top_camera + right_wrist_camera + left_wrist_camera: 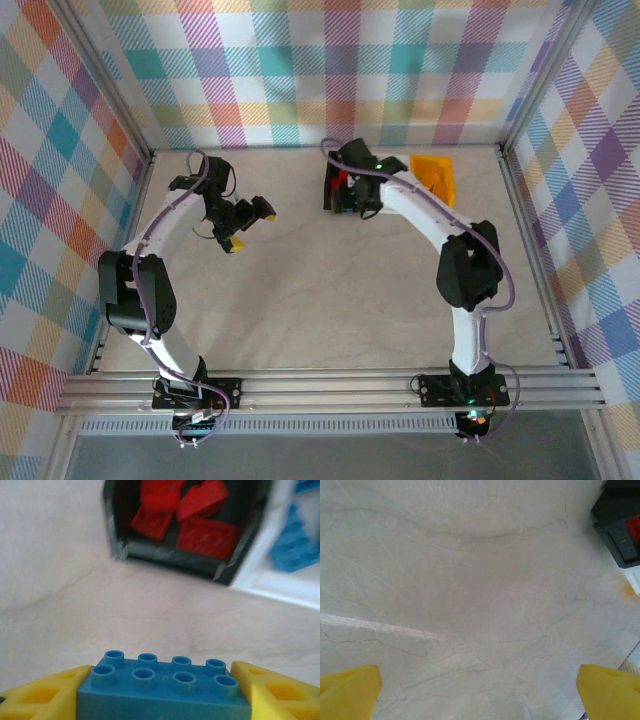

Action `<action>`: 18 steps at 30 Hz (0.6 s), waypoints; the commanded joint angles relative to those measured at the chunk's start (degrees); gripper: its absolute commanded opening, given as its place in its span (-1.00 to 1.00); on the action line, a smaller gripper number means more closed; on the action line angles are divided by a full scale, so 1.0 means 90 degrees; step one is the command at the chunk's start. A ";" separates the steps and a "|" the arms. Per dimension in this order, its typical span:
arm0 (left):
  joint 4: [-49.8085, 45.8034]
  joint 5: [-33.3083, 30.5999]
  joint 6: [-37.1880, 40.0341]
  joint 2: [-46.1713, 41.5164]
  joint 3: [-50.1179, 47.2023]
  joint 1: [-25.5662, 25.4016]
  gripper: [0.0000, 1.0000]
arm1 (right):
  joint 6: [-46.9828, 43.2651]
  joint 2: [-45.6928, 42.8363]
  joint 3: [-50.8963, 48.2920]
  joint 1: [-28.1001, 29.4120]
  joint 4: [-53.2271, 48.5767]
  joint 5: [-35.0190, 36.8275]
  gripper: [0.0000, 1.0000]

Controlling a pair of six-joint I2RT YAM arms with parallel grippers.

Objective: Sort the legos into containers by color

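From above, the left claw [248, 226] hangs spread over the bare desk [300, 300], and the right claw [347, 197] sits near the black bin. The left wrist view shows yellow fingers [347, 694] wide apart above the desk, with the black bin [615, 515] at the corner. The right wrist view shows the right claw clamped on a blue lego [165, 687], short of the black bin, which holds red legos [205, 535]. Beside it the white bin [280, 582] holds blue legos [295, 547].
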 commanded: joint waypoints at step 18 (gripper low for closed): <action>0.0126 -0.0227 0.0364 -0.0423 0.0013 0.0184 1.00 | -0.0471 0.2245 0.2788 -0.1502 0.0061 0.0391 0.60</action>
